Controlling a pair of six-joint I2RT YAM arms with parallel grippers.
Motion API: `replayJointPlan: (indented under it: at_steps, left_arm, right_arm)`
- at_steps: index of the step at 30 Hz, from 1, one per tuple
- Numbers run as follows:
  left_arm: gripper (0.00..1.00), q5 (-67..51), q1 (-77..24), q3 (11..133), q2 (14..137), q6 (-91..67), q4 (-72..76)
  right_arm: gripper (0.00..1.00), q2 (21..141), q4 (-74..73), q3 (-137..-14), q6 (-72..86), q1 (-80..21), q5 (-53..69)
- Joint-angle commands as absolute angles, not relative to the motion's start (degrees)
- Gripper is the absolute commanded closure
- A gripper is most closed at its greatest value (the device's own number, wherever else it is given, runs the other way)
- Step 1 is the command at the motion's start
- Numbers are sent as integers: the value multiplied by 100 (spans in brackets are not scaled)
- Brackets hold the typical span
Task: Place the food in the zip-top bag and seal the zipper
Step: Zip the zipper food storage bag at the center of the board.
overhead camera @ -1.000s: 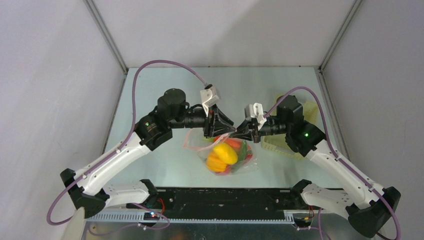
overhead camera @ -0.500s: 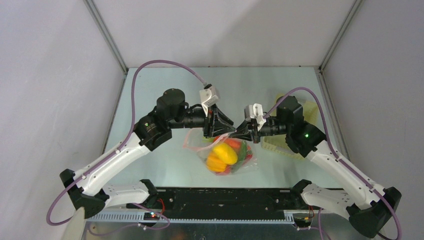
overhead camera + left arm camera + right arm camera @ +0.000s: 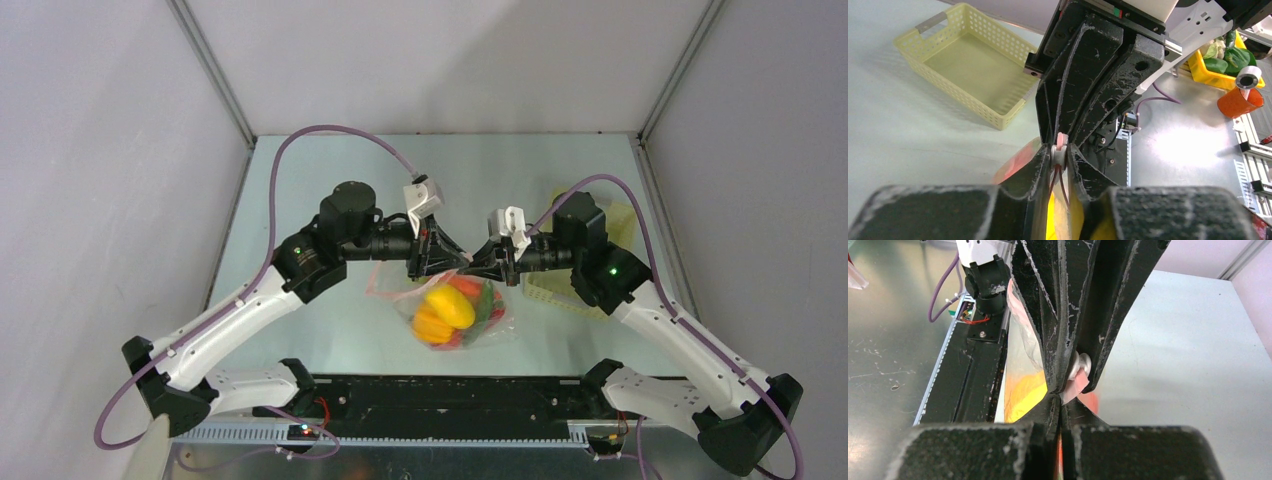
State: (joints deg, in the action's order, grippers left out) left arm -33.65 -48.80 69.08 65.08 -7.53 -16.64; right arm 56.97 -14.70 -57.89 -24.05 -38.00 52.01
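Note:
The zip-top bag point(image 3: 497, 325) hangs between my two grippers, just above the table. The food is inside it: a yellow pepper point(image 3: 445, 308), an orange-red piece point(image 3: 466, 287) and some green. My left gripper point(image 3: 455, 262) is shut on the white slider point(image 3: 1059, 155) of the pink zipper point(image 3: 1062, 140). My right gripper point(image 3: 479, 267) faces it tip to tip and is shut on the pink strip point(image 3: 1073, 385) at the bag's mouth edge. The yellow pepper point(image 3: 1023, 390) shows through the plastic below the fingers. Part of the rest of the zipper shows to the left of the fingers in the top view.
A pale-yellow perforated basket point(image 3: 557, 288) stands on the table under my right arm, empty in the left wrist view point(image 3: 973, 55). The black base rail point(image 3: 450, 395) runs along the near edge. Grey walls close in the sides and back.
My left arm has shifted a little and its cable has swung. Both grippers stay shut, tip to tip, on the bag's top edge. The bag hangs in the same place.

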Motion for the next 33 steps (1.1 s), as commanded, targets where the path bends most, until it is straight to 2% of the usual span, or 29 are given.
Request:
replayJointPlan:
  at_steps: [1, 2, 3, 5, 14, 24, 29, 33]
  left_arm:
    - [85, -3388, -4895, 6938, 6480, -781, -1480]
    - [88, -3395, -4891, 6940, 6479, -777, -1483]
    - [97, -3391, -4892, 6937, 6471, -781, -1480]
    - [100, -3429, -4887, 6913, 6450, -764, -1484]
    - [100, -2952, -4895, 6406, 6079, -522, -2086]
    - [100, -1703, -4891, 5741, 5356, -695, -2354]
    - [100, -2015, -4893, 5840, 5336, -612, -2207]
    - [100, -1934, -4894, 5880, 5374, -603, -2483]
  right_arm:
    - [100, 5581, -1370, -6052, -2431, -3833, 5287]
    - [100, 5581, -1370, -6050, -2434, -3837, 5285]
    - [100, 5581, -1377, -6053, -2438, -3840, 5283]
    - [100, 5569, -1364, -6055, -2417, -3833, 5230]
    - [100, 5470, -1026, -6050, -1880, -3671, 4465]
    - [100, 5334, -1231, -6056, -2024, -3373, 4742]
    - [100, 5340, -1326, -6056, -2143, -3349, 5076]
    - [100, 5272, -1320, -6054, -2084, -3287, 4653]
